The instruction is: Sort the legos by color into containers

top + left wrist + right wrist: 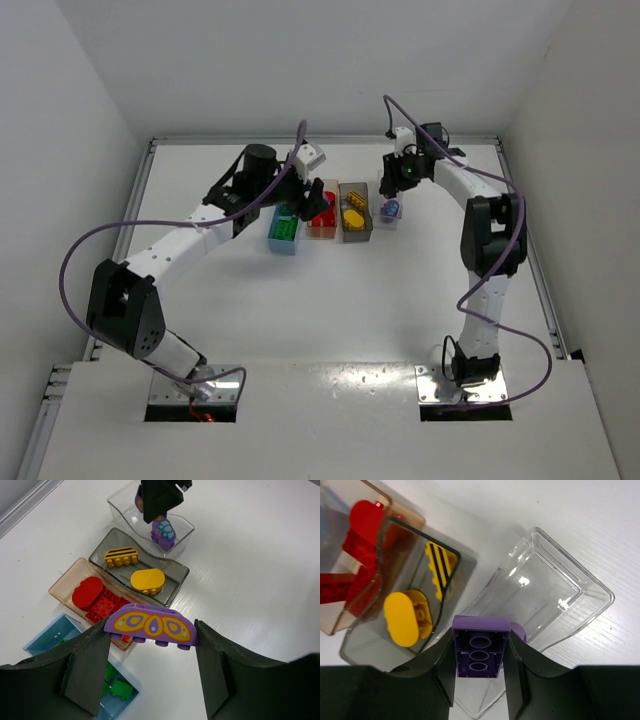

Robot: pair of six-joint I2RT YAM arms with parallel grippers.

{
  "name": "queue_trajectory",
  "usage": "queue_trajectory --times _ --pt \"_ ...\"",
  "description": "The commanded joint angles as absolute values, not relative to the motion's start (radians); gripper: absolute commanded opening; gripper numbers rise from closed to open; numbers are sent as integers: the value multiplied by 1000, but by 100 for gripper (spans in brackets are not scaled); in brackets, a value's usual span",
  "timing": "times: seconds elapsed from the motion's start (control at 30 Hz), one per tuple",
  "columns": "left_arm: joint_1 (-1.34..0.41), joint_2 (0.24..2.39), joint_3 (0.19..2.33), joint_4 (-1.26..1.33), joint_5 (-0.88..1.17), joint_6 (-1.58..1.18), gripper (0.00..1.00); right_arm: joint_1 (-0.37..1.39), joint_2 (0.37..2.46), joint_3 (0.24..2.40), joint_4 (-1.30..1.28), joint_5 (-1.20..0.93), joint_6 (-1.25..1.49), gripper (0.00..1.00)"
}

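Plainly the right tool (480,656), clamped on a purple brick (480,647), hangs nearer, with the clear bin (590,587) directly beneath it, while the left tool (150,634), clamped endwise on a purple arch brick (150,625), has that bin farther ahead, past the grey bin (176,584).

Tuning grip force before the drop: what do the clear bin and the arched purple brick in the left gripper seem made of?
Clear bin: apparently thin transparent plastic, glossy; the table's grain shows through and highlights glint on its floor. Arched purple brick: likely rigid moulded plastic, smooth soft sheen, yellow-orange pattern printed on its face, studs along one edge.
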State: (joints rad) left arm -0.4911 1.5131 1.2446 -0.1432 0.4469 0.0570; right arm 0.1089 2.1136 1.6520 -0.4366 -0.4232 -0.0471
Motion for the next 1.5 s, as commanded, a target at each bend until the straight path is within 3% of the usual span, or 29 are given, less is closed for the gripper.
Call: queue_trajectory --times 0.0,0.07,0.1,0.2,0.23,0.53,0.73,1.07,1.17,1.47 --pt "-489 1516 1281 -107 453 35 26 112 2114 1700 -431 -365 -89 11" --pt "-489 1525 1290 -98 453 35 26 112 2123 1700 -431 -365 -89 38" --pt "-489 1537 1299 -98 462 23 26 112 2123 1700 -431 -376 -89 66" --pt "-489 1572 1324 -75 474 14 26 112 2093 1700 -431 -393 -89 90" --pt "-489 1583 1324 -75 485 3 26 112 2080 1700 -431 -403 -80 92" --pt "-521 1805 1508 9 508 -58 26 74 1794 1562 -408 -338 3 94" --pt "-574 2069 1752 28 561 -130 34 -24 1487 1329 -417 -279 -9 94" --pt "-606 2432 2104 -6 529 -192 37 -150 1247 1155 -526 -279 -9 96" --pt "-606 2509 2222 -26 543 -202 43 -175 1218 1143 -538 -279 -9 96" --pt "-615 2505 2233 -38 424 -163 96 -204 1221 1132 -538 -316 2 96"
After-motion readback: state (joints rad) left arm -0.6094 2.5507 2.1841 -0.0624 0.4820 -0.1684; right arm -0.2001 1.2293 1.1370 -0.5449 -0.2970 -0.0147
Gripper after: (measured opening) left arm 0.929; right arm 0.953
